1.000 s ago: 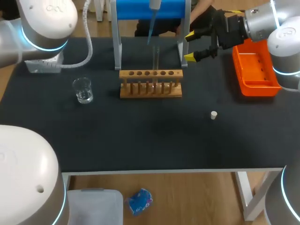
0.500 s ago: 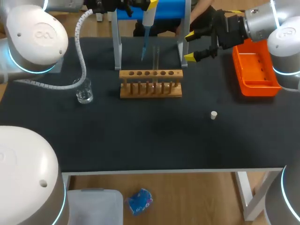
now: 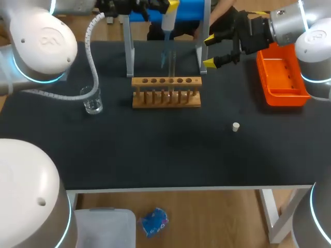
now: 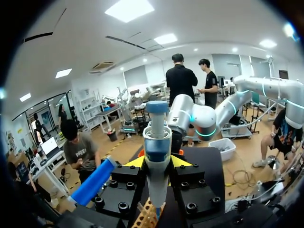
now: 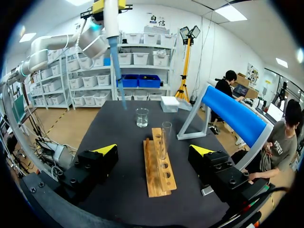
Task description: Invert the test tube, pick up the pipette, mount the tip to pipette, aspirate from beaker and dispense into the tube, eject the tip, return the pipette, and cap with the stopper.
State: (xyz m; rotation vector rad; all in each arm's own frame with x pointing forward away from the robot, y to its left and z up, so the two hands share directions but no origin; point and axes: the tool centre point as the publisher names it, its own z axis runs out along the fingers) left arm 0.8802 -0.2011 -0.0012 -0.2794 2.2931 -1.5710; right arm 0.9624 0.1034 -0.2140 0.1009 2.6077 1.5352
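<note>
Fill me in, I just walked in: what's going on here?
The left hand grips the pipette, its blue tip hanging above the wooden rack, close to the upright test tube. The right hand hovers open beside the rack, holding nothing. The beaker stands off to the rack's side, and the stopper lies loose on the table.

pipette (image 3: 168, 21) top cut off at head view's edge | rack (image 4: 144, 219) mostly hidden behind left gripper (image 4: 157, 162) in left wrist view
</note>
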